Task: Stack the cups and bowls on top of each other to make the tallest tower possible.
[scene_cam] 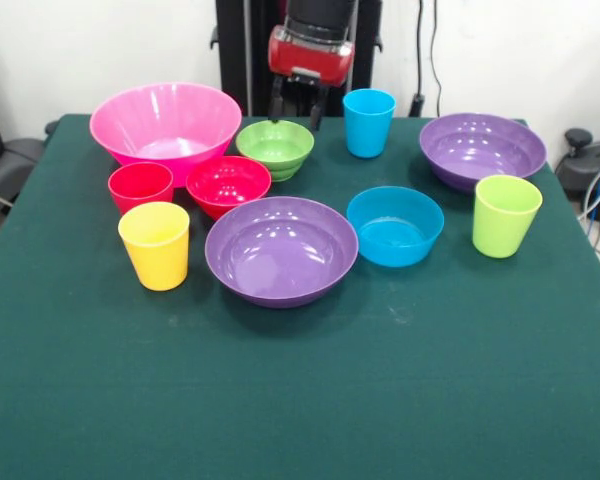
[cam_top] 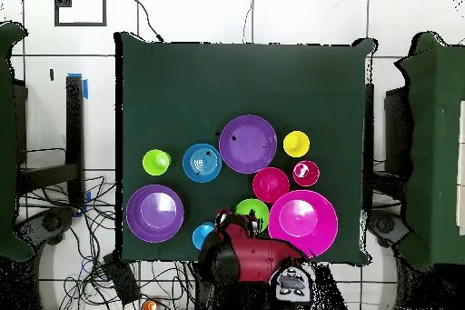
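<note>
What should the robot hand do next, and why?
Probably lower a little onto the small green bowl. The gripper hangs open just above that bowl's far rim, holding nothing. Nothing is stacked yet: every cup and bowl stands alone on the table, so a first piece must be picked up, and this one is nearest.

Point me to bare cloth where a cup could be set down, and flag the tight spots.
Free: the whole strip of table nearest the front camera, in front of the yellow cup, the nearer purple bowl and the lime green cup. Crowded: pink bowl, red cup, red bowl and green bowl sit tightly packed, with the gripper over the green bowl.
</note>
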### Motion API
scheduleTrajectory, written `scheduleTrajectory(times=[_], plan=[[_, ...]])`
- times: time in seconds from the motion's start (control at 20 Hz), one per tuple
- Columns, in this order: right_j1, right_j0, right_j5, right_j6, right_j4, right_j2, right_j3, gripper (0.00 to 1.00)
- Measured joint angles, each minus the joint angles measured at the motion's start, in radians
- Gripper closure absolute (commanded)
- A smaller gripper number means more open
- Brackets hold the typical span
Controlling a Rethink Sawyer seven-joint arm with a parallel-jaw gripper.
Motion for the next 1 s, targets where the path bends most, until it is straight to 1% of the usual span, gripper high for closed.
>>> scheduleTrajectory(times=[0.2,0.25,0.35,0.4,0.6,0.75,1.0], plan=[[0.056,-0.011,-0.043,0.000,-0.016,-0.003,-0.007,0.00],[0.084,-0.021,-0.065,0.000,-0.026,-0.002,-0.007,0.00],[0.106,-0.039,-0.075,0.000,-0.035,0.002,-0.007,0.00],[0.117,-0.048,-0.081,0.000,-0.039,0.004,-0.007,1.00],[0.164,-0.107,-0.083,0.000,-0.054,0.030,-0.008,1.00],[0.188,-0.122,-0.089,0.000,-0.054,0.036,-0.008,1.00],[0.224,-0.123,-0.124,0.000,-0.054,0.036,-0.008,1.00]])
